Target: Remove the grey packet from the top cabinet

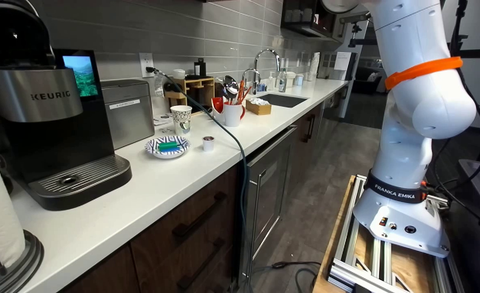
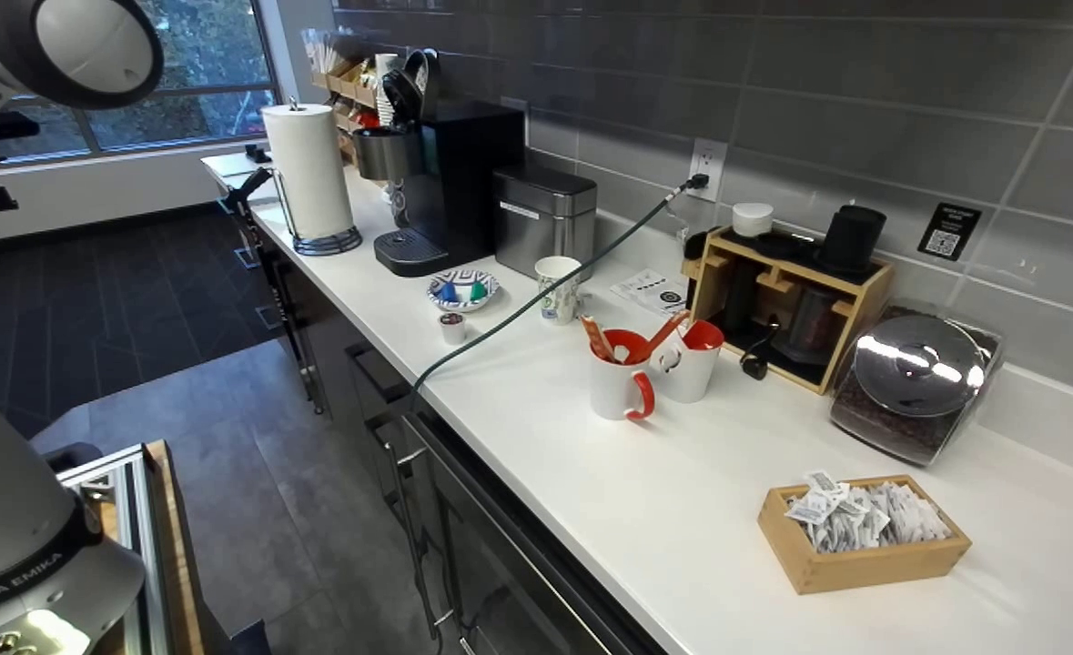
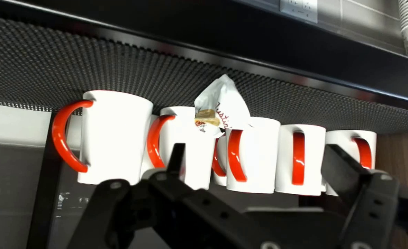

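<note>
The packet (image 3: 224,107) lies on the mesh liner (image 3: 120,65) of the top cabinet (image 3: 204,31), in front of the row of mugs (image 3: 259,155); whether it touches them I cannot tell. The hand (image 3: 257,148) shows across the rim side of the row, its fingers (image 3: 176,157) spread apart with nothing gripped; how far in front of the mugs they stand is unclear. Those mugs look like the main danger: the spread is broad enough in the wrist view to overlap several, so a straight push could knock a rim or hook a red handle (image 3: 59,135), and a tipped mug might roll out with the packet. The packet seems light, thin and crumpled. Closing too near its loose peak may catch only film and slip free; nudging it towards the row could wedge it between two mugs.
</note>
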`<action>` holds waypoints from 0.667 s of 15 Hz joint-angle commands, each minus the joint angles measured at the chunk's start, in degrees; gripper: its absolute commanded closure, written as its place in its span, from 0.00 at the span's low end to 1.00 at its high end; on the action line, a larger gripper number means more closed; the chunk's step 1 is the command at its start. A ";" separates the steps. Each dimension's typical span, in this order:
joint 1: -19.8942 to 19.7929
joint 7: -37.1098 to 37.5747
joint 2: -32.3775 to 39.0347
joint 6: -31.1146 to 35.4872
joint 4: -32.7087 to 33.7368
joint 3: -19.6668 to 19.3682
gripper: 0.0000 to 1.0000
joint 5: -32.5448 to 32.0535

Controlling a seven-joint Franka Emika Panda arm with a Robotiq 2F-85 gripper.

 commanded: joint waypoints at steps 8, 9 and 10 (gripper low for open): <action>10.74 24.17 5.52 5.76 2.56 -13.03 0.00 -16.47; 11.34 25.96 5.77 4.92 2.50 -14.28 0.00 -17.90; 11.63 26.81 6.02 4.34 2.46 -14.82 0.00 -18.49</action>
